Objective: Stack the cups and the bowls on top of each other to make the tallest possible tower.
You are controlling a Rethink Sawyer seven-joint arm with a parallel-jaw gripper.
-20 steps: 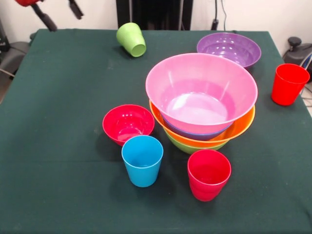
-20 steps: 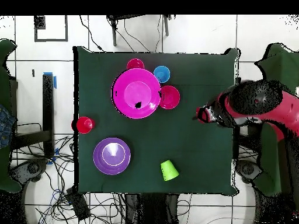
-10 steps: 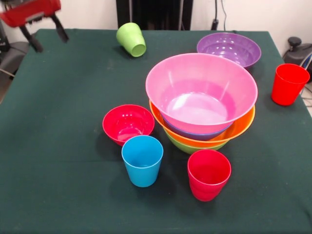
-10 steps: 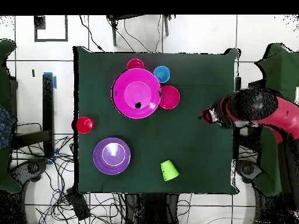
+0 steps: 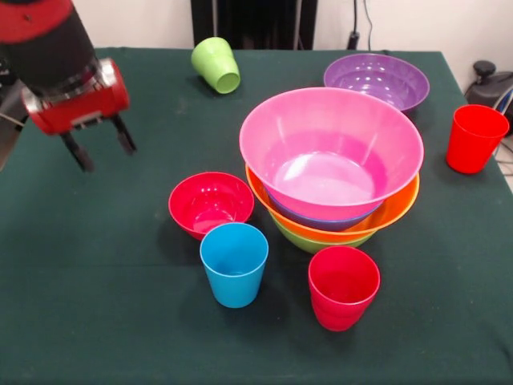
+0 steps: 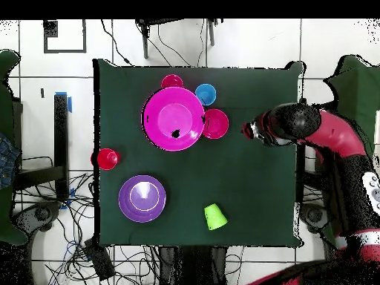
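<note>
Front view: pincer (image 5: pixel 101 151) hanging open and empty above bare tabletop (image 5: pixel 88 273), fingers pointing down. Small red bowl (image 5: pixel 211 203) sitting nearest, lower right of pincer, upright. Tower (image 5: pixel 332 166) standing just beyond red bowl, pink bowl topmost.

Overhead view: pincer (image 6: pixel 249 132) hovering right of small red bowl (image 6: pixel 216 123), gap showing between. Red bowl touching tower (image 6: pixel 174 118). Likely calling for short leftward travel, then descent onto rim.
</note>
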